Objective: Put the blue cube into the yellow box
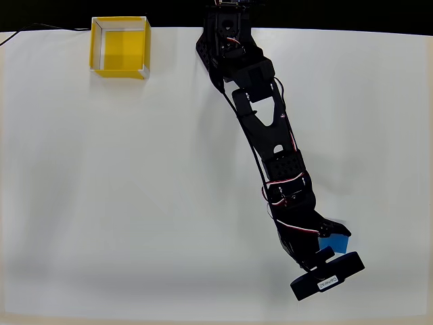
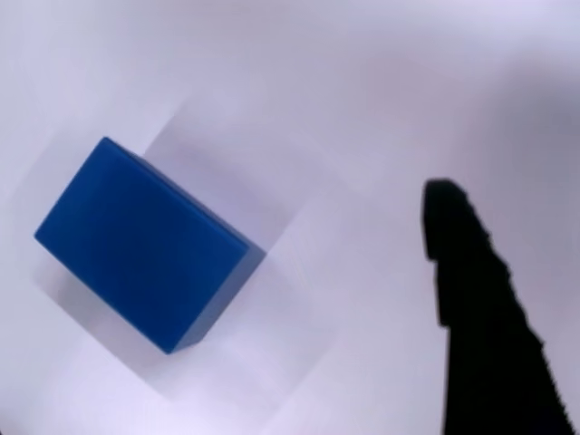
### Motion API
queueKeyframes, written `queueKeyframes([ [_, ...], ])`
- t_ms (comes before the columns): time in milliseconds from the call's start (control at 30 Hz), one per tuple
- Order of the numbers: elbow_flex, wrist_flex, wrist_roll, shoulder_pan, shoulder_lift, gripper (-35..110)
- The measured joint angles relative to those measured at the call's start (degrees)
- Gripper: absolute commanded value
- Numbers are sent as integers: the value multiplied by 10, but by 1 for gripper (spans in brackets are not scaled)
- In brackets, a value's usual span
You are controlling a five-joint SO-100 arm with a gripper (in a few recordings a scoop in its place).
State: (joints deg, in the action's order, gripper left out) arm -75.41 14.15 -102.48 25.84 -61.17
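Note:
The blue cube (image 1: 333, 244) lies on the white table near the front right, partly covered by the arm's wrist in the overhead view. My gripper (image 1: 331, 242) hangs right over it, open, with a black part showing on either side of the cube. In the wrist view the blue cube (image 2: 145, 245) rests on the table at the left, its shadow under it, and one black finger (image 2: 471, 290) stands well to its right, clear of it. The yellow box (image 1: 120, 47) sits open-topped at the far left back corner, far from the gripper.
The black arm (image 1: 264, 128) stretches from its base (image 1: 226, 27) at the back centre down to the front right. The table's front edge (image 1: 216, 318) runs just below the gripper. White tabletop (image 1: 135, 189) lies between the cube and the box.

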Motion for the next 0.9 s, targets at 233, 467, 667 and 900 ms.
queueKeyframes([
  [233,69,0,-19,14,98,62],
  [467,126,-6,-18,23,164,59],
  [667,159,-11,-6,32,201,57],
  [900,163,-11,10,43,224,52],
])
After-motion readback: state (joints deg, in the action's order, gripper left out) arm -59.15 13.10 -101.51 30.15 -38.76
